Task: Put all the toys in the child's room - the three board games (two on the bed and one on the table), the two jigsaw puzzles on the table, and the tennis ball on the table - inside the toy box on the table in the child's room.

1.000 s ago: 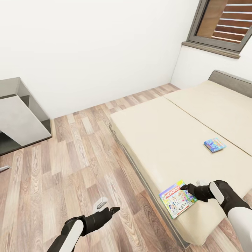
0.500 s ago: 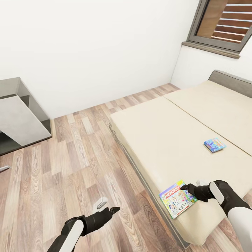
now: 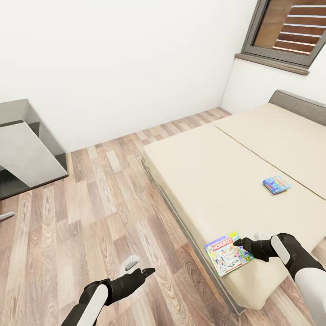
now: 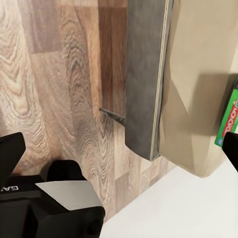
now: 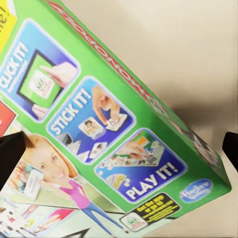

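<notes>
Right gripper [image 3: 241, 243] sits spread and empty at the flat green Monopoly board-game box [image 3: 227, 253], which overhangs the beige mattress [image 3: 213, 181] edge, so a nudge could tip it floorward.

white walls [image 3: 113, 59], wood floor [image 3: 90, 217] (bed [image 3: 217, 181] right)

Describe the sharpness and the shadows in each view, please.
Head view: evenly lit, sharp, soft shadow under the bed edge. Right wrist view: Monopoly box close, print readable, slightly soft. Left wrist view: floor grain clear, the box casts a dark shadow on the mattress.
</notes>
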Controlling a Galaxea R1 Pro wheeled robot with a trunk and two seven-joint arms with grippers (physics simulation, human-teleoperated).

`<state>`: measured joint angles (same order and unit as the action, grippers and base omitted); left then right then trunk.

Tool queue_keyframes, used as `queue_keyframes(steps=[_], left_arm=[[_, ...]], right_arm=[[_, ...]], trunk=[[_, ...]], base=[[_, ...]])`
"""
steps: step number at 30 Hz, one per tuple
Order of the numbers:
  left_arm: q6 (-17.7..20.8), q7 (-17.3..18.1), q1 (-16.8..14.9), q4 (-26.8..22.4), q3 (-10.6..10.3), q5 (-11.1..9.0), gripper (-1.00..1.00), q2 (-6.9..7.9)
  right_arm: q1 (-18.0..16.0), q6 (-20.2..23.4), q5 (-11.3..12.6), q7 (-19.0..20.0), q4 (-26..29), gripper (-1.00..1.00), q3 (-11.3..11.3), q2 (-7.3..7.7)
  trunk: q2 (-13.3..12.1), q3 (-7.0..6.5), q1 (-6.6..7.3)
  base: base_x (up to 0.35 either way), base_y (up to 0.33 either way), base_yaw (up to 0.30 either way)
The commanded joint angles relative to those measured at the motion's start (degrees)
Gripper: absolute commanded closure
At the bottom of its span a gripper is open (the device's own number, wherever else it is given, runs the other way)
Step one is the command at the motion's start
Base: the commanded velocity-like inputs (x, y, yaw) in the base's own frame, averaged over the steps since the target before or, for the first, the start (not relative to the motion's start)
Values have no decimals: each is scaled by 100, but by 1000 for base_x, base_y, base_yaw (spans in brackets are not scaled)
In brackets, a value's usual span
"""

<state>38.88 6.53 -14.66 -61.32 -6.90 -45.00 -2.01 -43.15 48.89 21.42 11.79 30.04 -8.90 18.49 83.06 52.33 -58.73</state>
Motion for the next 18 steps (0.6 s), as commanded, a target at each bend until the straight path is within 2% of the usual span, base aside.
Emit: queue_keyframes(steps=[1,18], left_arm=[[24,11,-2,-2,6,5,-100,-1],[23,-2,-2,6,5,11,-100,-2]], right_arm=[[-1,24,-94,43,2,-100,-28,-3],[-1,24,-94,43,2,-100,-55,-3]], trunk=[[2,4,1],[2,4,1]], base=[[-33,6,0],[-9,2,0]])
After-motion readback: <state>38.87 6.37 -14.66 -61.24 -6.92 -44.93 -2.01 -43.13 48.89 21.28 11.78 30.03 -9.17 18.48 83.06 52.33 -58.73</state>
